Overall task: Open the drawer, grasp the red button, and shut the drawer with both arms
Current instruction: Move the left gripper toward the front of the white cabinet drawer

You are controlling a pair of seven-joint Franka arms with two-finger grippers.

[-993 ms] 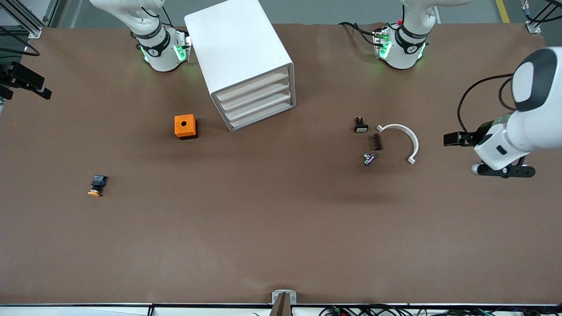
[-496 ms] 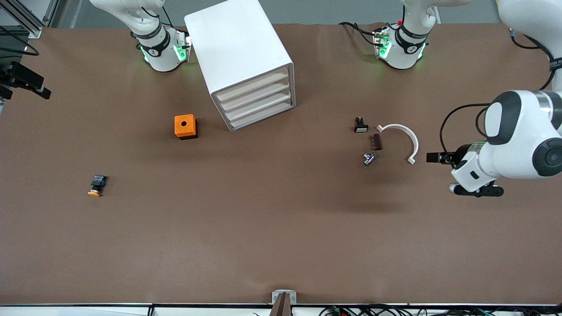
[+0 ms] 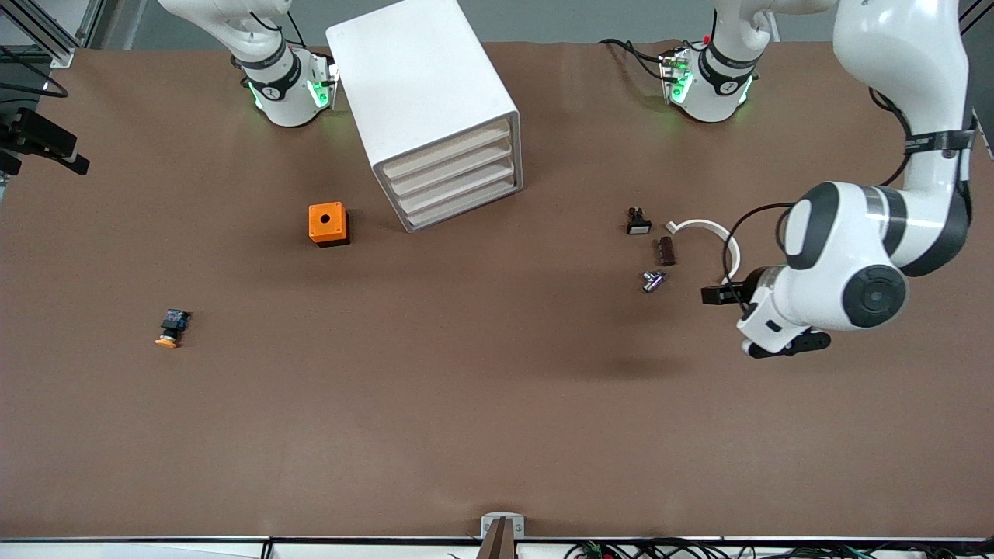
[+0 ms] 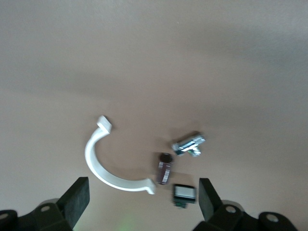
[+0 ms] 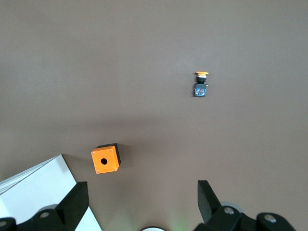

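A matte brown sheet with a faintly grainy look covers the wide desk (image 3: 497, 427). Grey floor shows along its twelve o'clock edge, and cables run along the six o'clock edge.

A smooth white box cabinet (image 3: 419, 85) with rounded corners stands askew near twelve o'clock. Its four shallow off-white drawers (image 3: 454, 182) are stacked in it, all pushed in flush and facing about five o'clock. An orange cube (image 3: 328, 223) with a round hole in its top sits at eight o'clock of the cabinet front. An orange-capped button (image 3: 171, 328) with a black-and-blue body lies farther out at the same bearing.

Toward three o'clock lies a cluster of small parts:
- a thin white plastic arc (image 3: 710, 227)
- a black part with a white face (image 3: 637, 223)
- a dark brown ribbed block (image 3: 666, 251)
- a shiny metal piece (image 3: 653, 281)

The glossy white left arm (image 3: 846, 264), with black joint discs, bends over the desk at four o'clock of this cluster. The left pincer (image 4: 143, 202) hangs there with its black fingers (image 4: 77, 197) spread wide and nothing between them. The drawers lie at about ten o'clock of it, well apart.

The right pincer (image 5: 143, 199) hangs high over the desk near the cabinet, its fingers (image 5: 74, 199) also wide apart and holding nothing. The cabinet's corner is close under it, with the cube next to that.
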